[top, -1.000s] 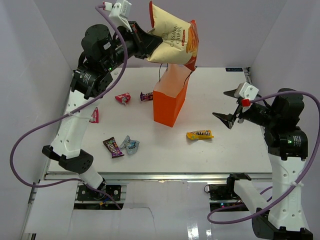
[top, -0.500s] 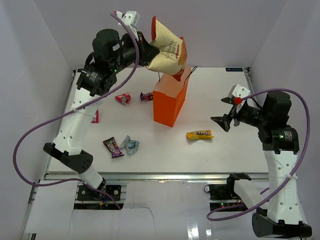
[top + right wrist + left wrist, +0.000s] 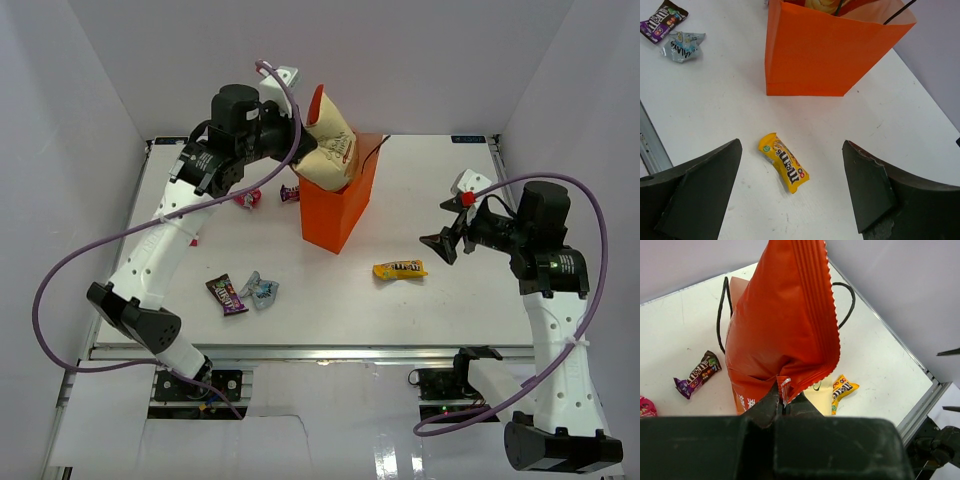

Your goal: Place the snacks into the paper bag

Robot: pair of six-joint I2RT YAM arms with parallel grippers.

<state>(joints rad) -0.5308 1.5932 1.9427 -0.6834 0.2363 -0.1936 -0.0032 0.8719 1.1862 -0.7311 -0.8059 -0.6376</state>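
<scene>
1. Look at your left gripper (image 3: 782, 407) first. It is squeezed tight on the sealed edge of the chip bag (image 3: 328, 150).
2. The chip bag hangs right in front of that gripper, and its low end sits inside the top of the orange paper bag (image 3: 335, 215).
3. The paper bag stands upright just below the left gripper, with its thin black handles (image 3: 846, 302) sticking out.
4. Below and behind that gripper, the purple-brown packet (image 3: 226, 294) and the clear-blue packet (image 3: 260, 290) lie side by side on the white table (image 3: 450, 300).
5. Close under it lie a pink-red packet (image 3: 247, 198) and a small dark packet (image 3: 289, 193).
6. Now look at your right gripper (image 3: 790, 192). Its fingers are spread wide and hold nothing.
7. The yellow packet (image 3: 783, 169) lies flat on the table, right between those fingers and below them.
8. The paper bag stands just ahead of the right gripper.
</scene>
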